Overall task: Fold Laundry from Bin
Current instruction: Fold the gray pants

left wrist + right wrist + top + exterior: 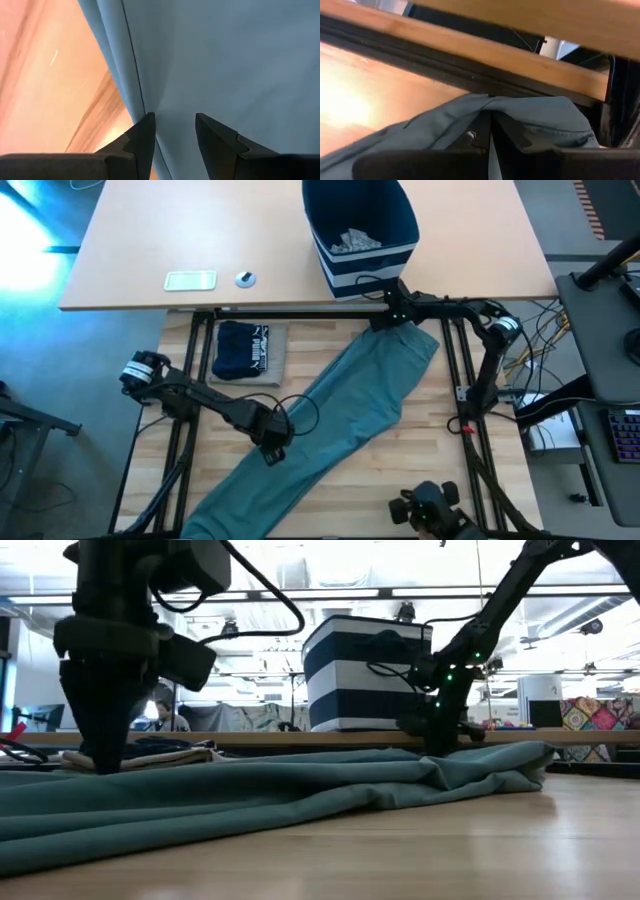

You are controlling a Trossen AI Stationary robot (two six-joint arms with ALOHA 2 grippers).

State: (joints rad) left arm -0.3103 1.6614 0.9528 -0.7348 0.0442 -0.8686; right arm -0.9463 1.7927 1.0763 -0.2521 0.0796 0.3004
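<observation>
A large teal-green garment (340, 410) lies spread on the slant across the wooden table, from the near left to the far right. My left gripper (272, 448) points straight down at its left edge, fingers apart over the cloth (225, 60) beside a seam. My right gripper (383, 322) is shut on the garment's far right end, by the table's far rail. A folded navy garment with white lettering (245, 348) rests on a beige one (279, 358) at the far left. The striped navy bin (358, 220) stands on the desk beyond, with small grey pieces (352, 242) inside. My left gripper's fingertips (145, 132) stand apart just over the teal cloth; I cannot tell whether they touch it. My right gripper pinches a bunched part of the garment's far end (520, 120) between its two shut fingers, slanting down toward the table's far edge. The cloth gathers in folds around the fingers, and the rest of it lies on the table.
A black rail (300, 313) runs along the table's far edge, with the higher desk behind it. On that desk lie a flat white device (190, 280) and a small round object (245, 278). Bare wood (450, 460) shows at the near right.
</observation>
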